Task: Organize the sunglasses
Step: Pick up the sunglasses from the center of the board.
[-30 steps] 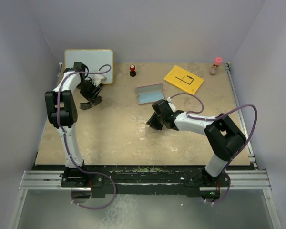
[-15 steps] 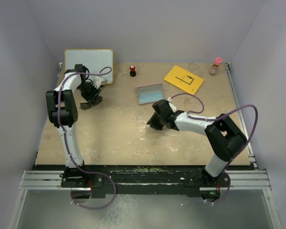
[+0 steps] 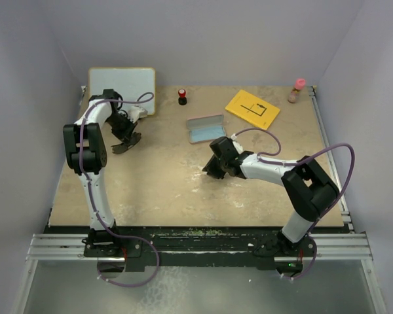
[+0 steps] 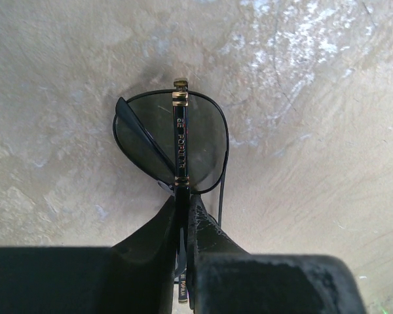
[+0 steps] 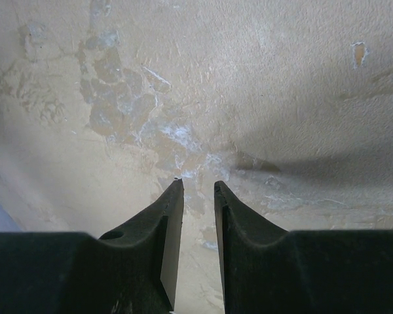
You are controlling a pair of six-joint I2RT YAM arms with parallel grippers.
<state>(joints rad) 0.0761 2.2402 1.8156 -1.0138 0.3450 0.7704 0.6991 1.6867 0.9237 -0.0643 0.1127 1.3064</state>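
Note:
The sunglasses (image 4: 177, 140) are folded, with a thin black wire frame and tinted lenses, and lie on the tan table at the far left (image 3: 120, 146). My left gripper (image 4: 183, 199) is shut on one of their black arms, which runs up between the two fingers. In the top view the left gripper (image 3: 126, 140) sits just in front of the white board. My right gripper (image 5: 198, 186) hovers low over bare table near the middle (image 3: 213, 171), its fingers a narrow gap apart with nothing between them.
An open oblong case (image 3: 205, 128) with a light blue inside lies just beyond the right gripper. A yellow sheet (image 3: 252, 108), a small red and black object (image 3: 182, 97), a pink-capped bottle (image 3: 297, 90) and a white board (image 3: 122, 87) line the far side.
My left gripper has closed on the arm of the sunglasses. The right arm has stayed almost still.

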